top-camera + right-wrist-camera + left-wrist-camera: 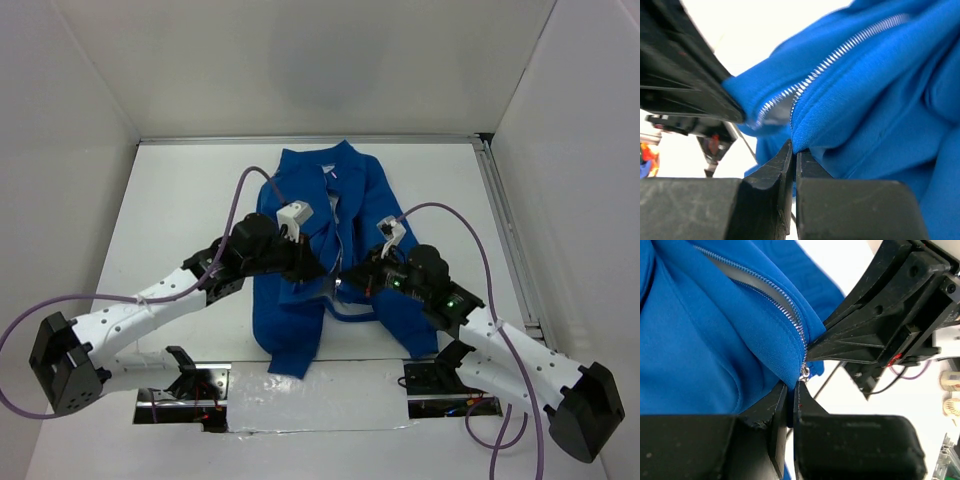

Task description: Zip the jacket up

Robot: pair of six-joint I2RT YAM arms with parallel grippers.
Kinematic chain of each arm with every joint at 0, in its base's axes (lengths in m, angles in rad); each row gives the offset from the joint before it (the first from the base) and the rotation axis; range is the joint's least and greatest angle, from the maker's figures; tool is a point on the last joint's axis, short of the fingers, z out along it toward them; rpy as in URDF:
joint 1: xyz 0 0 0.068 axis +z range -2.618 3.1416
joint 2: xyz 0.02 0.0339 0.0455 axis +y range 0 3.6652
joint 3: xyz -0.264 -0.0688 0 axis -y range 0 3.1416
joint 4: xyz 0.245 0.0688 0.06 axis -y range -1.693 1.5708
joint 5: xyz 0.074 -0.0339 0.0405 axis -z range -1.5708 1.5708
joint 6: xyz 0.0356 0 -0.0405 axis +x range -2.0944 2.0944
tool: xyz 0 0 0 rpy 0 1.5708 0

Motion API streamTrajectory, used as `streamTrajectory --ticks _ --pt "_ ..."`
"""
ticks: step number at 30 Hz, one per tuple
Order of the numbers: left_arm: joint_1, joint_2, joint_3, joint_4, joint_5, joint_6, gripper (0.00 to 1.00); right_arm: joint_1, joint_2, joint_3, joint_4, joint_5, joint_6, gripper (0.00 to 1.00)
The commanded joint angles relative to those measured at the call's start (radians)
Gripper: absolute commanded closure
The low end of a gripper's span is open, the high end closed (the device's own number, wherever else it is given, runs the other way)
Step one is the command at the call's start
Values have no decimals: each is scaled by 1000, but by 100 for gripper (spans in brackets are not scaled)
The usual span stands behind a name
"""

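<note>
A royal-blue jacket (292,330) lies at the centre of the table (180,200), its long axis running from the collar at 12 o'clock to the hem at 6 o'clock. The left gripper (791,386) and right gripper (793,149) are both pinched closed on the hem beside the zipper (782,305). The right probably anchors the fabric so the left can draw the slider (804,372) toward the collar.

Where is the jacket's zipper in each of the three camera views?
Top external: the zipper runs down the middle of the jacket, between the two arms.
Left wrist: it runs diagonally from top left down to the centre.
Right wrist: it runs diagonally from upper right to centre left.
Shared landmark: the zipper's lower end, where the left gripper and right gripper pinch the blue hem.
</note>
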Motion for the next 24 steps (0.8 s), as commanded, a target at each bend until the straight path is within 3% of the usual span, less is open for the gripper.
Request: streamTrajectory --ticks 1,11,24 --pt "-5 -49 -51 204 18 -133 100 16 -39 -8 210 -60 18 100" --pt "-48 -136 -167 351 -188 -332 100 45 -24 -51 374 22 113 100" --pt "-60 -132 -172 388 -205 -345 100 50 -36 -68 437 71 125 100"
